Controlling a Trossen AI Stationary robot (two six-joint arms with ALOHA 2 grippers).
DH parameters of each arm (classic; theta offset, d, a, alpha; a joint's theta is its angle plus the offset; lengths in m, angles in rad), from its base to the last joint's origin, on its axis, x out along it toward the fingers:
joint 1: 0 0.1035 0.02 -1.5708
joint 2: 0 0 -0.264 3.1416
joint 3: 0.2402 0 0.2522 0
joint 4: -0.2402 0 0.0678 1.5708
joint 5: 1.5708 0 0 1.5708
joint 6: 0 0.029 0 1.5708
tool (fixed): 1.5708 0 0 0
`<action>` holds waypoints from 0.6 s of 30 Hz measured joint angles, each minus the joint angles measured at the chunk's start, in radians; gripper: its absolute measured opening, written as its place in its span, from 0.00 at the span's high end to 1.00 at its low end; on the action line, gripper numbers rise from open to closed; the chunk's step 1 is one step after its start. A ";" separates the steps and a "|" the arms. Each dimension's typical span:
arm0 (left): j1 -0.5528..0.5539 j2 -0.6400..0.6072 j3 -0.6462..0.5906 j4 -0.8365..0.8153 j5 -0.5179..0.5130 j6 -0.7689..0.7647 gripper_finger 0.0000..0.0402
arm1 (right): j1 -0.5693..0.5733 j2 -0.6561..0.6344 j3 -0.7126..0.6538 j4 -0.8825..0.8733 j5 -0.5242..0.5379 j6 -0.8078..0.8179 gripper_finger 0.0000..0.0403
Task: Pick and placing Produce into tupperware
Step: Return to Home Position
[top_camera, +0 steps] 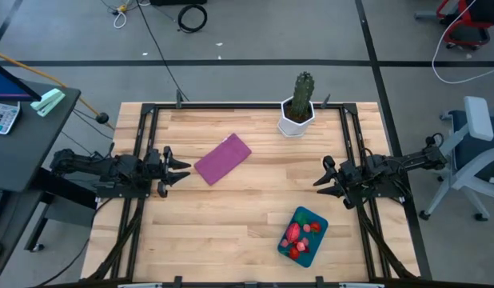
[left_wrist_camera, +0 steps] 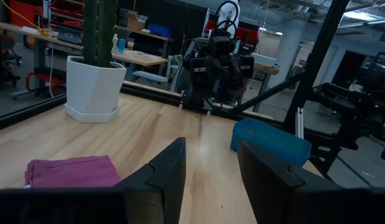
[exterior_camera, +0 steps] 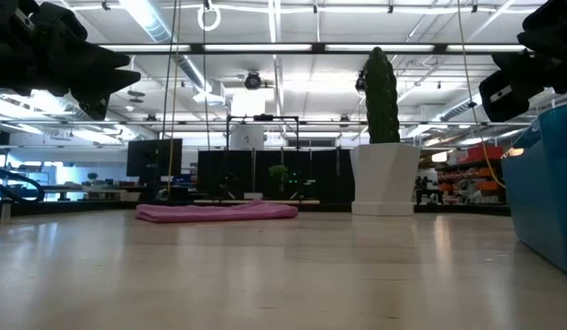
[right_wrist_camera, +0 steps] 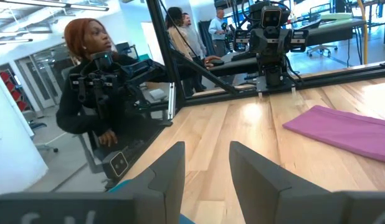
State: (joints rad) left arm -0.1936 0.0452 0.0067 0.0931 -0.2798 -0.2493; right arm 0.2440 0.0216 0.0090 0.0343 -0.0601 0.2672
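The teal tupperware (top_camera: 304, 235) sits on the table near its near right corner, with red and pink produce (top_camera: 294, 234) and a green bit lying inside it. In the left wrist view the tupperware (left_wrist_camera: 269, 143) shows as a teal box; in the low view its wall (exterior_camera: 547, 192) fills the right edge. My left gripper (top_camera: 183, 170) hovers open at the table's left side, beside the purple rectangle. My right gripper (top_camera: 321, 182) hovers open at the right side, above and beyond the tupperware. Both hold nothing.
A flat purple rectangle (top_camera: 223, 158) lies left of centre. A tall green cactus in a white pot (top_camera: 298, 106) stands at the far edge. A dark frame (top_camera: 151, 120) borders the table. A person (right_wrist_camera: 93, 81) sits beyond the table's left side.
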 joint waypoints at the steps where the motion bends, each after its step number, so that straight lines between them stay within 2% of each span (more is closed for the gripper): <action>1: 0.000 0.000 0.000 0.000 0.000 0.000 0.62 | 0.000 0.000 0.000 0.000 0.000 0.000 0.67; 18: 0.000 0.000 0.000 0.000 0.000 0.000 0.64 | 0.000 0.000 0.000 0.000 0.000 0.000 0.67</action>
State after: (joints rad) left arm -0.1936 0.0453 0.0067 0.0929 -0.2798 -0.2497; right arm 0.2440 0.0217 0.0090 0.0344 -0.0601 0.2672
